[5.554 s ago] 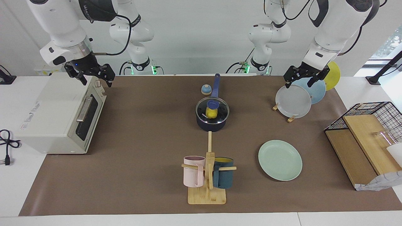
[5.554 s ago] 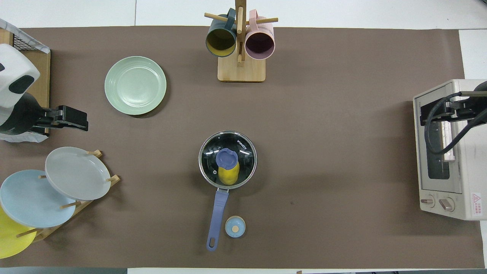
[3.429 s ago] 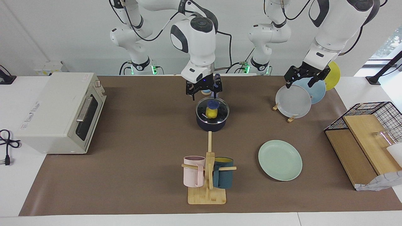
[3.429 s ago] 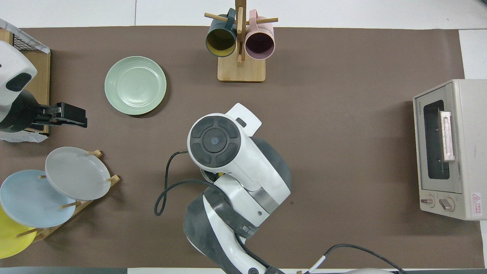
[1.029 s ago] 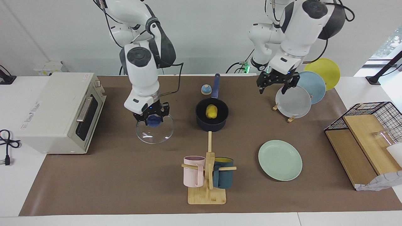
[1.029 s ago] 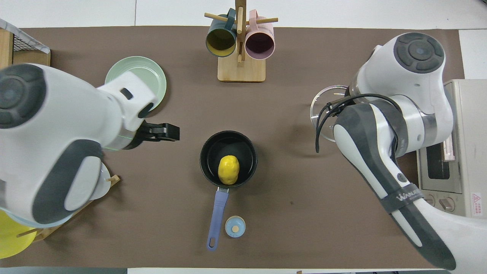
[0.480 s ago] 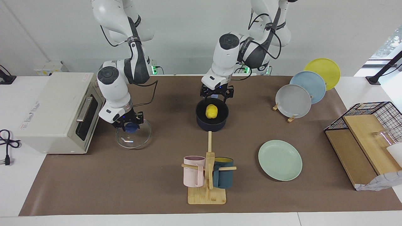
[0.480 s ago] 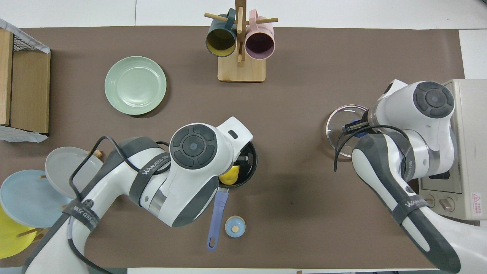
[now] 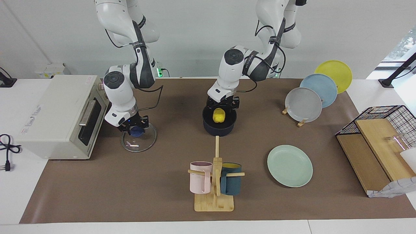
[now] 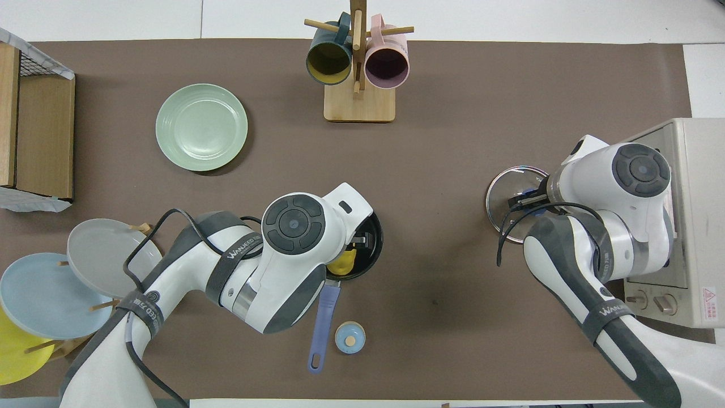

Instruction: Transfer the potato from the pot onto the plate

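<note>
The yellow potato [image 9: 219, 115] lies in the dark navy pot [image 9: 218, 129] at the table's middle; its blue handle [image 10: 323, 320] points toward the robots. My left gripper [image 9: 223, 106] is open, low over the pot, its fingers reaching down at the rim just above the potato. In the overhead view the left arm covers most of the pot [image 10: 375, 249] and part of the potato [image 10: 341, 264]. The mint-green plate [image 9: 290, 165] lies empty, farther from the robots, toward the left arm's end. My right gripper [image 9: 134, 127] is letting go of the blue knob of the glass lid [image 9: 139, 145], which rests on the table.
A toaster oven [image 9: 58, 115] stands at the right arm's end, beside the lid. A mug tree [image 9: 214, 182] stands farther from the robots than the pot. A rack of grey, blue and yellow plates [image 9: 312, 97] and a wire basket [image 9: 380, 143] are at the left arm's end. A small blue cap [image 10: 350, 337] lies by the handle.
The right gripper lifted the lid off the pot, carried it toward the toaster oven and lowered it onto the table. The left gripper swung from the plate rack to the pot and came down.
</note>
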